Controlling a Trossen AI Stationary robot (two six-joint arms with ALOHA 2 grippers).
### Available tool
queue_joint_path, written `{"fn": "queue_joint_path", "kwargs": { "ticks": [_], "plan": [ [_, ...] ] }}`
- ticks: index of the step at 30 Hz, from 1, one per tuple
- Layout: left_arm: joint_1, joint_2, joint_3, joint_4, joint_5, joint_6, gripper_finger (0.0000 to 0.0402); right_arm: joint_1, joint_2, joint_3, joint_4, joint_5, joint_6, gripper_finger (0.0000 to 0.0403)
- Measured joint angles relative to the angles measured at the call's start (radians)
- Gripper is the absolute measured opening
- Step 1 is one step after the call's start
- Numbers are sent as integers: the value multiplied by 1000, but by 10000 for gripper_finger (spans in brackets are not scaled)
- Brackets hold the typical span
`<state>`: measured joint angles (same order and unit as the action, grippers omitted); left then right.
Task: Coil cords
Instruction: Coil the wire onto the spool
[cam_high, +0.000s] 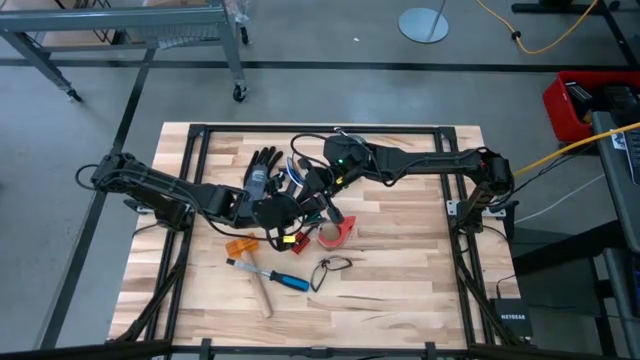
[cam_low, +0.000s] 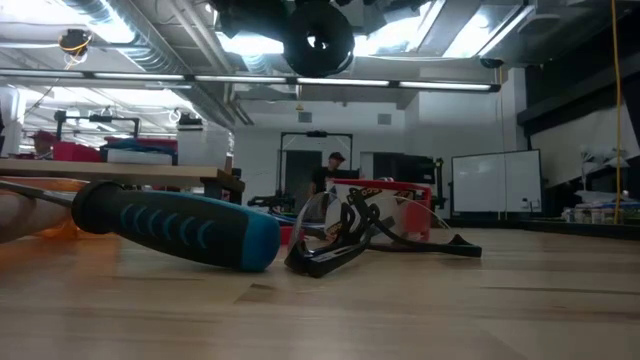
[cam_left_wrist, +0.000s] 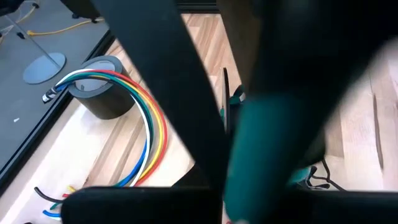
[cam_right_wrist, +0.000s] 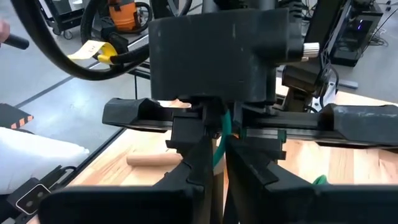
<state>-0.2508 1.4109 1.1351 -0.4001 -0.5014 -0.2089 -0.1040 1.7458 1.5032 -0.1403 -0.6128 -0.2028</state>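
Note:
The cords (cam_left_wrist: 152, 124) are a bundle of thin white, green, blue, yellow and red wires. They arc past a black roll (cam_left_wrist: 102, 87) on the table and run in under my left gripper (cam_high: 295, 212). My two grippers meet head-on above the table's middle. In the right wrist view my left gripper (cam_right_wrist: 217, 121) faces the camera, shut, with my right gripper (cam_right_wrist: 214, 158) right before it, almost shut around a green wire (cam_right_wrist: 219, 142). A black glove (cam_high: 262, 168) lies just beyond them. My left gripper has the green wire's upper end (cam_right_wrist: 217, 124) between its shut fingers; the fingers slant down from the table's left. The other wires lie apart from it on the table. My right gripper has the same green wire (cam_right_wrist: 217, 152) between its two fingers, just short of the left gripper. It comes nearly level from the table's right. The short stretch between the two grippers is clear of the table.
Near the front lie a screwdriver with a blue handle (cam_high: 285, 280), a wooden stick (cam_high: 262, 295), a thin black cord loop (cam_high: 332, 266), a red clamp (cam_high: 336, 232) and an orange piece (cam_high: 240, 245). A black frame (cam_high: 190, 150) borders the table.

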Motion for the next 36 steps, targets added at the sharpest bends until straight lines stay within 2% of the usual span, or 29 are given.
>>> {"fn": "queue_joint_path", "kwargs": {
  "ticks": [6, 11, 19, 22, 30, 36],
  "plan": [
    [0, 0, 0, 0, 0, 0, 0, -1, 0, 0, 15, 1, 0, 49],
    [0, 0, 0, -4, -1, -1, 0, -1, 0, 0, 15, 85, -3, 49],
    [0, 0, 0, -10, -1, -1, 0, 0, 0, 0, 12, 96, -3, 52],
    [0, 0, 0, -10, 0, -1, 0, 0, -1, 0, 6, 97, -3, 70],
    [0, 0, 0, -10, 0, -1, 0, 0, -2, 0, 9, 105, 5, 156],
    [0, 0, 0, -7, 2, 0, 0, -1, -2, 0, 9, 51, 93, 178]
  ]
}}
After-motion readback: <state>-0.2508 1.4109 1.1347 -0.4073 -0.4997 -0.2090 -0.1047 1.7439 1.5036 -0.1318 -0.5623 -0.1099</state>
